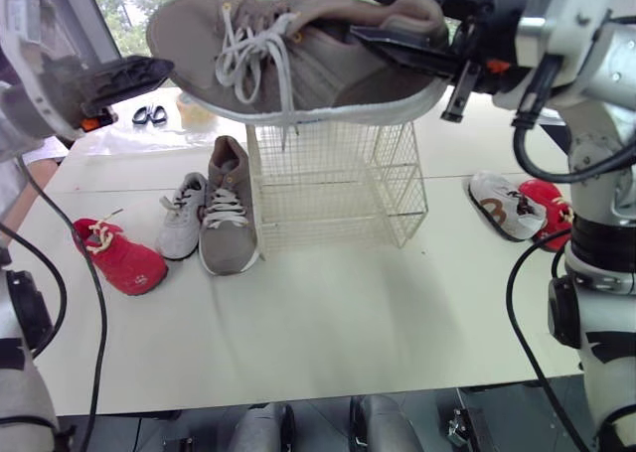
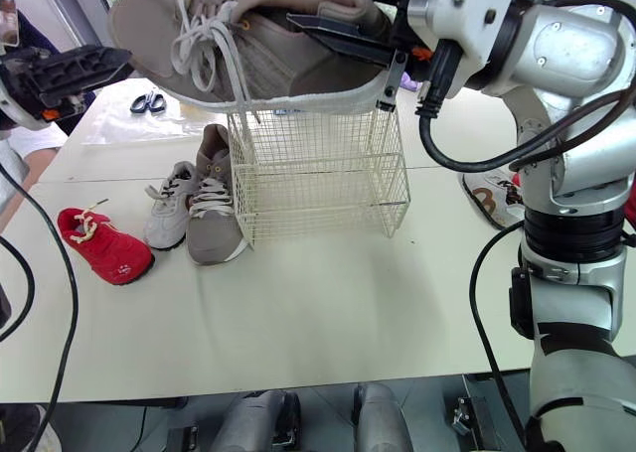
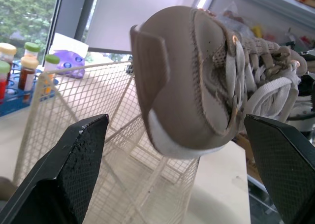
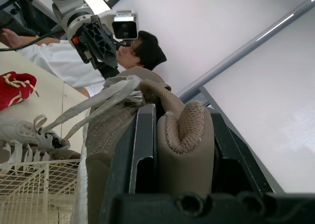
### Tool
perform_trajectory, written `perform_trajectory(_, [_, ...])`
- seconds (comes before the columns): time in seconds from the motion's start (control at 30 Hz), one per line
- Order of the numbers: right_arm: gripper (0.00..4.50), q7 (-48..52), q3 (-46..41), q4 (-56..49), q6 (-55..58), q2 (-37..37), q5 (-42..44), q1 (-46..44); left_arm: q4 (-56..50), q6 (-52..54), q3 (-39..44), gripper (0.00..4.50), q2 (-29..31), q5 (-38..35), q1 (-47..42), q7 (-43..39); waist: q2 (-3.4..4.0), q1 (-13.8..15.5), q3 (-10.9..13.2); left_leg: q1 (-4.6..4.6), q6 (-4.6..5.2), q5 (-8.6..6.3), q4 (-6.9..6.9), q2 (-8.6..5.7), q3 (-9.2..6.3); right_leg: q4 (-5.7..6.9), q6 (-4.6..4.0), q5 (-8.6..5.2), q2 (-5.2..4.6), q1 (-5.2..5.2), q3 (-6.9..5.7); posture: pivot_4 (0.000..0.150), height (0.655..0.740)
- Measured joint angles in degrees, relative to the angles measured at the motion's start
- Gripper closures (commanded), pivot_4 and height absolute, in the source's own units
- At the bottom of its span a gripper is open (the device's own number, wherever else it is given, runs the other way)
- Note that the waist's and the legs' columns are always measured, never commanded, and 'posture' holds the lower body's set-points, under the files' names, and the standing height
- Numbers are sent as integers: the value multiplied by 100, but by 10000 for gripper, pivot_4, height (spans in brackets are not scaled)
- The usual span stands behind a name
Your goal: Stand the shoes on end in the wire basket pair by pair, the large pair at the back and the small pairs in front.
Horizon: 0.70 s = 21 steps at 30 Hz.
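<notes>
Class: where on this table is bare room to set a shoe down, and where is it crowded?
Bare: the table front, between wire basket and near edge; also the gap between basket and right-hand shoes. Crowded: left of the basket, three shoes close together.

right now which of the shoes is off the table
The large grey-brown shoe, clamped in the right gripper above the wire basket. Its mate and the rest lie on the table.

Head stereo pair downward over the table (image 1: 328, 323); wrist cameras close on one shared shoe (image 3: 187, 86).
</notes>
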Motion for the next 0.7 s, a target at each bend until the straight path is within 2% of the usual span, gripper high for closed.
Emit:
perform_trajectory(0.4, [35254,-72,8,-266,185,159,240,79,926,-476,-272,0,-14,782,-570,-1178,0,5,0,0,1,0,2,-1,1,2,1,0,1,0,0,1500,7400])
perform_trajectory(0.53, [35254,-69,49,-268,14,207,158,93,634,-218,-385,0,-145,773,-528,-1648,-1,-1,0,-1,2,-1,2,0,0,2,1,0,0,0,0,1500,7400])
perform_trajectory(0.7, [35254,-67,50,-272,-40,213,126,151,296,235,-331,0,-382,632,-526,-1623,-1,-1,0,-1,2,-1,3,0,-2,4,2,-1,0,0,0,1500,7400])
